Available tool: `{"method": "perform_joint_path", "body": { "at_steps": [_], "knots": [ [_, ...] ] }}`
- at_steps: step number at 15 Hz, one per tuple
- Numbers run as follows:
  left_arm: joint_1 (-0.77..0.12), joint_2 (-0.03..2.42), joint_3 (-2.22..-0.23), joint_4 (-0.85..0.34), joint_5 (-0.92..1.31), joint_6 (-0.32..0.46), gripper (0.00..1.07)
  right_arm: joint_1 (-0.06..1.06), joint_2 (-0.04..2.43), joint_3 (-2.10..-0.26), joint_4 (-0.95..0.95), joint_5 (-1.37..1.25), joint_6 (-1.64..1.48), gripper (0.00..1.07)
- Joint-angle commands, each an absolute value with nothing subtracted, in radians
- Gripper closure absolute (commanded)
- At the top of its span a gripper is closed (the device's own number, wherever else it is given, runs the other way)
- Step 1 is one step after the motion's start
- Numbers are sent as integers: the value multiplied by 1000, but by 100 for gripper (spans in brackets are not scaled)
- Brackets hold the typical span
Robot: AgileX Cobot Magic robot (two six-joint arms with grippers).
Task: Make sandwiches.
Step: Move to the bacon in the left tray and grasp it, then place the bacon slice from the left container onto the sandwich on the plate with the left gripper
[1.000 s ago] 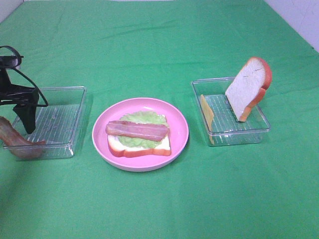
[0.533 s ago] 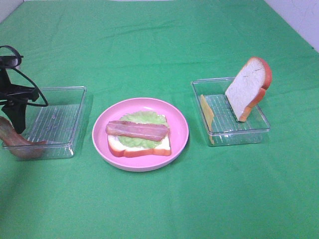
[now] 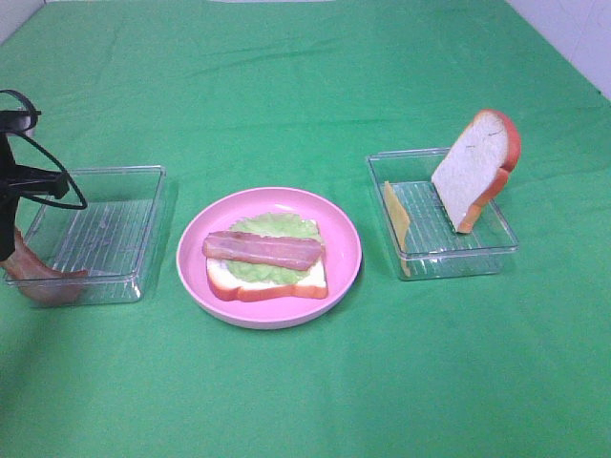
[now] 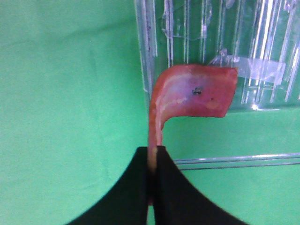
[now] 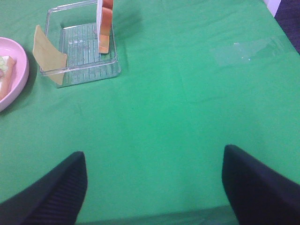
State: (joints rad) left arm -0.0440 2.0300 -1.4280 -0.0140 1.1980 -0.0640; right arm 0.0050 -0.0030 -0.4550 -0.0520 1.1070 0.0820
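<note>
The left gripper [image 4: 152, 157] is closed tightly on one end of a bacon strip [image 4: 192, 91], at the left edge of the desk [image 3: 305, 401]. The strip bends sideways, and its free end is at the near left corner of the left tray [image 3: 143, 191]. I cannot tell if it touches the tray.

The right gripper [image 5: 153, 154] has its fingers wide apart, above bare green cloth, well apart from the right tray [image 3: 449, 258].

The sandwich [image 3: 267, 265] lies on the pink plate [image 3: 346, 239] in the middle of the desk, between the two trays. It is one bread slice lying flat, with lettuce on it and another bacon strip across the top. A second bread slice [image 3: 474, 167] stands tilted in the right tray, against its far side. A cheese slice [image 3: 395, 215] leans on the tray wall nearest the plate.
</note>
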Motion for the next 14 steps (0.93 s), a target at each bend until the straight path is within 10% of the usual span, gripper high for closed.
{"method": "perform_joint_path", "body": {
  "at_steps": [1, 14],
  "knots": [
    [-45, 2027, -1421, -12, 1212, -68, 107, 2, -32, -453, -49, 1103, 74, 31],
    [-90, 1782, -1450, -139, 1210, -60, 107, 2, -32, -453, -49, 1103, 74, 31]
  ]
}}
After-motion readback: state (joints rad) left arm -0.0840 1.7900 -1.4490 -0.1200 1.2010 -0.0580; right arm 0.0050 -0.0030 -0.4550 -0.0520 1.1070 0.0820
